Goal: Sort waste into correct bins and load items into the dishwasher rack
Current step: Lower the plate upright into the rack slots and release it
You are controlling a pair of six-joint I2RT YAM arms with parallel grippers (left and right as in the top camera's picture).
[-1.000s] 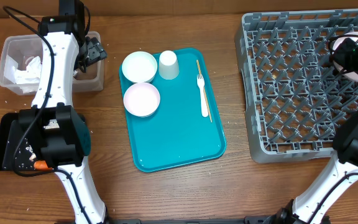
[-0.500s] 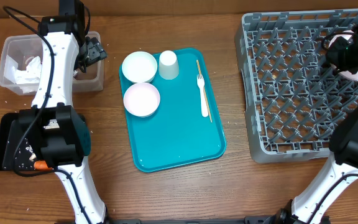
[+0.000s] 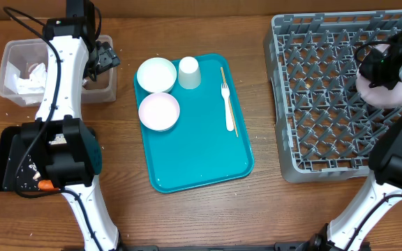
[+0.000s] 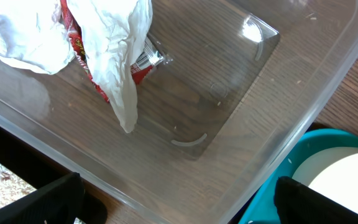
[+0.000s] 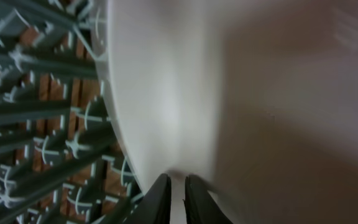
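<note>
My right gripper [image 3: 378, 70] is shut on the rim of the pale pinkish-white plate [image 3: 381, 91], which tilts over the right side of the grey dishwasher rack [image 3: 326, 97]. In the right wrist view the plate [image 5: 241, 93] fills the frame with my fingers [image 5: 178, 199] pinching its edge. My left gripper [image 3: 103, 57] is open and empty over the clear tub [image 3: 12, 77]. The tub [image 4: 241, 106] holds a white napkin [image 4: 114, 43] and the red foil wrapper [image 4: 82, 59]. Two white bowls [image 3: 156, 74] [image 3: 159, 111], a cup [image 3: 189, 72] and a fork [image 3: 227, 108] lie on the teal tray [image 3: 201, 153].
A black tray [image 3: 5, 157] at the left front holds crumbs and an orange carrot [image 3: 44, 185], partly hidden by the left arm's base. A thin wooden stick [image 3: 230, 104] lies beside the fork.
My right gripper has moved the plate left and toward the front over the rack, and the plate has tipped lower. The left arm has not moved.
</note>
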